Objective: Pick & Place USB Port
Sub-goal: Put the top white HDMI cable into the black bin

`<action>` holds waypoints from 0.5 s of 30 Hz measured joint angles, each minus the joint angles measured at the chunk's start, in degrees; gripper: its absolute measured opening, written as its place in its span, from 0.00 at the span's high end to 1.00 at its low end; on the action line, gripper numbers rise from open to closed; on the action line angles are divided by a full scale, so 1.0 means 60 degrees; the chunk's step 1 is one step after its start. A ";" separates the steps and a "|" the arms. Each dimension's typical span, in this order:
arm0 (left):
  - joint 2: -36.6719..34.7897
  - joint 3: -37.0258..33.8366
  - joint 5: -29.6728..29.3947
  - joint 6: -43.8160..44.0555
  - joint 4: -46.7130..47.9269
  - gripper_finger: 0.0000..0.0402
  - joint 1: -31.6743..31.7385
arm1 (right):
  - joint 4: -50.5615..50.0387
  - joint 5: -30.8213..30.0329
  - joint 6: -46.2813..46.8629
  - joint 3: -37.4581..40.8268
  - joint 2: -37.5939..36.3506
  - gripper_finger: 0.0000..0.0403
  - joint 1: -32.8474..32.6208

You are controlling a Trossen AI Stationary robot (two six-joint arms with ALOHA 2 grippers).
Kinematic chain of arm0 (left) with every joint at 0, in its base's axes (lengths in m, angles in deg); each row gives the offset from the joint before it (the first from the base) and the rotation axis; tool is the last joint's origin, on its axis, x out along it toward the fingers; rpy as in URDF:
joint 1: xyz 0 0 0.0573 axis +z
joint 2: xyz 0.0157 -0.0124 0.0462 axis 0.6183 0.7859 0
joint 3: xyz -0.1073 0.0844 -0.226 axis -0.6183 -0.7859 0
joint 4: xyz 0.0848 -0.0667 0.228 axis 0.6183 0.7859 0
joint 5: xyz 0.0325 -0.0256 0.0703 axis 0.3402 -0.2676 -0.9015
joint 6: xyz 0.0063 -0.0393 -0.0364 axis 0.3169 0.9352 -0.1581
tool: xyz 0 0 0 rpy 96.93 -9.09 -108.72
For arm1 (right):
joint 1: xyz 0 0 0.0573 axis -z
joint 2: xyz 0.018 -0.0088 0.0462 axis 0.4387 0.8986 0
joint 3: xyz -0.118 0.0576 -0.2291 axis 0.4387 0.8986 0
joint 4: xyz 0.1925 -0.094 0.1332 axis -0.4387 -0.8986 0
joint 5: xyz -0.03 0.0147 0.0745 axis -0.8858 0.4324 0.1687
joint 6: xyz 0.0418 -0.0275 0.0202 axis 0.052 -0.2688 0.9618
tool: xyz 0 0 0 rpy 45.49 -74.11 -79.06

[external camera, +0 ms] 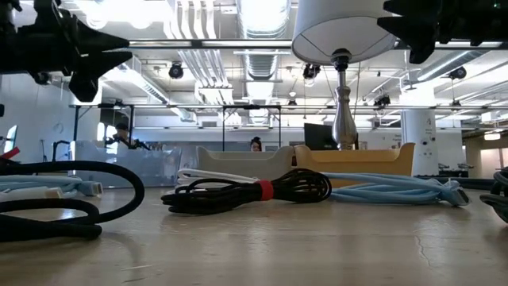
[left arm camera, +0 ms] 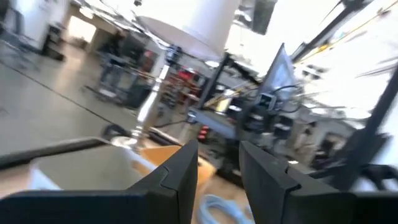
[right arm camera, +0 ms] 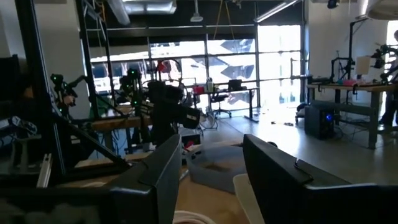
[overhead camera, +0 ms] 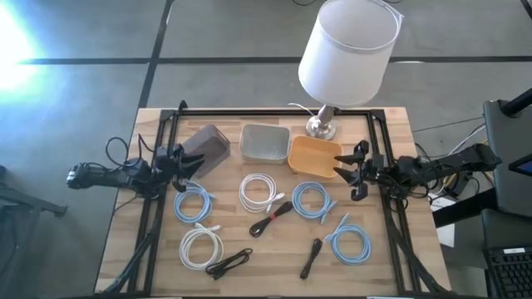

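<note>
Several coiled cables lie flat on the wooden table: blue ones (overhead camera: 193, 203) (overhead camera: 312, 201) (overhead camera: 349, 242), white ones (overhead camera: 261, 191) (overhead camera: 202, 247), and black bundles (overhead camera: 229, 263) (overhead camera: 311, 257), one of them with a red tie (overhead camera: 270, 220) (external camera: 254, 191). My left gripper (overhead camera: 189, 163) (left arm camera: 219, 177) hovers open at the table's left, beside the dark grey bin (overhead camera: 208, 148), above the blue coil. My right gripper (overhead camera: 349, 170) (right arm camera: 211, 174) hovers open at the table's right, next to the orange bin (overhead camera: 312, 155). Neither has anything between its fingers.
A light grey bin (overhead camera: 264, 143) stands between the dark grey and orange bins along the far side. A lamp with a white shade (overhead camera: 345, 50) stands on its metal base (overhead camera: 322, 126) behind the orange bin. A black frame (overhead camera: 274, 112) borders the table.
</note>
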 joint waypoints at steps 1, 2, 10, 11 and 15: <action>0.0024 0.0000 0.0145 0.0089 -0.0110 0.70 0.0000 | 0.0020 -0.0048 -0.0039 -0.0060 0.0101 0.59 0.0000; 0.0058 0.0000 0.0307 0.0089 -0.0300 0.70 0.0000 | 0.0024 -0.0079 -0.0110 -0.0152 0.0216 0.59 0.0007; 0.1022 0.1375 0.0798 -0.1140 -0.0640 0.70 -0.0004 | -0.0019 -0.0102 -0.0724 -0.1232 0.1388 0.59 0.0335; 0.1267 0.1668 0.0899 -0.1529 -0.0558 0.70 -0.0004 | -0.0078 -0.0103 -0.0745 -0.1391 0.1557 0.59 0.0386; 0.2428 0.3029 0.1001 -0.2931 0.0268 0.70 -0.0004 | -0.1010 -0.0102 -0.0465 -0.2099 0.2184 0.60 0.0563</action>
